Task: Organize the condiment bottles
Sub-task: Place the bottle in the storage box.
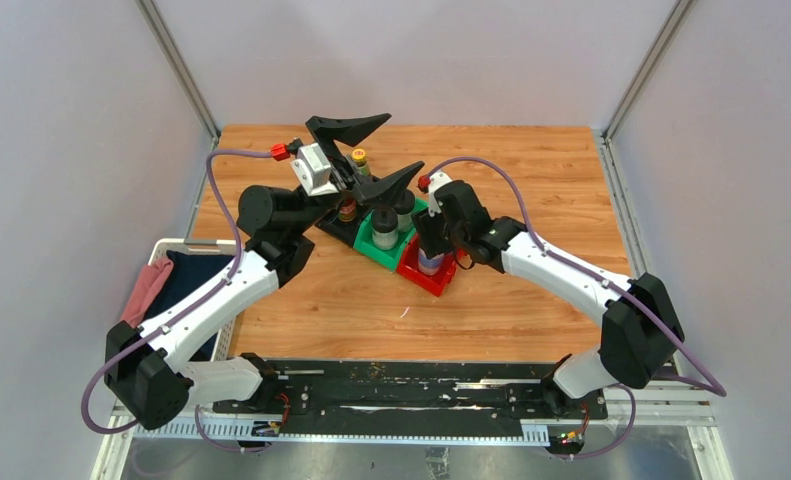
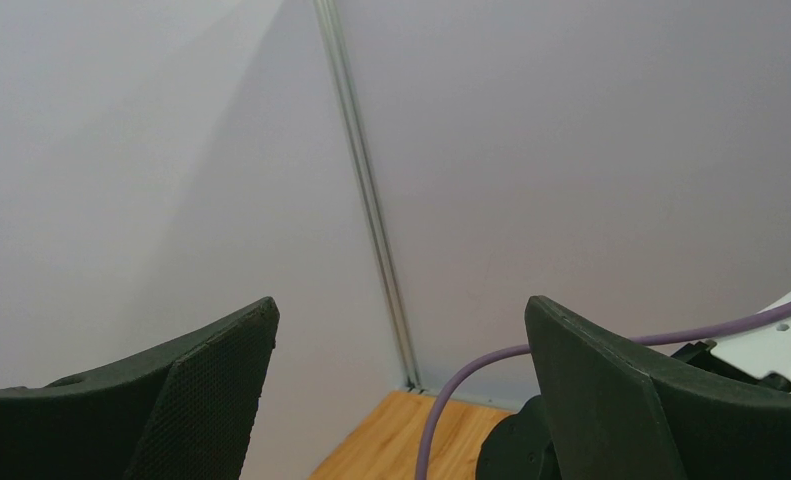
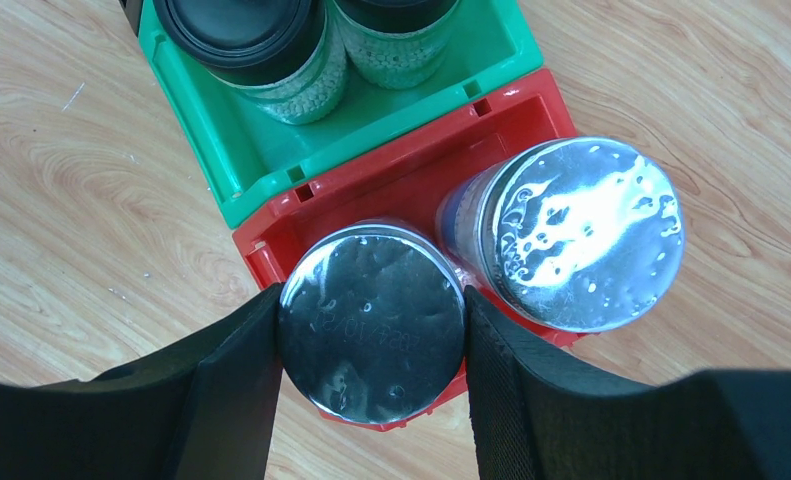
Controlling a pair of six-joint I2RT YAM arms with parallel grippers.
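My right gripper (image 3: 371, 296) is shut on a silver-lidded shaker (image 3: 371, 320) that stands in the red bin (image 3: 391, 190); in the top view this gripper (image 1: 431, 248) is right over the bin (image 1: 437, 283). A second silver-lidded shaker (image 3: 581, 230) stands next to it in the same bin. Two clear bottles with black caps (image 3: 241, 35) (image 3: 391, 30) stand in the green bin (image 3: 261, 150). My left gripper (image 1: 403, 141) is open and empty, raised above the bins and facing the back wall (image 2: 401, 303). Two brown bottles with yellow caps (image 1: 359, 157) (image 1: 347, 208) are partly hidden behind it.
A black bin (image 1: 333, 228) adjoins the green bin (image 1: 369, 245) on its left. A white basket with cloths (image 1: 166, 275) stands off the table's left edge. Grey walls close in the back and sides. A black rail (image 1: 411, 385) runs along the near edge.
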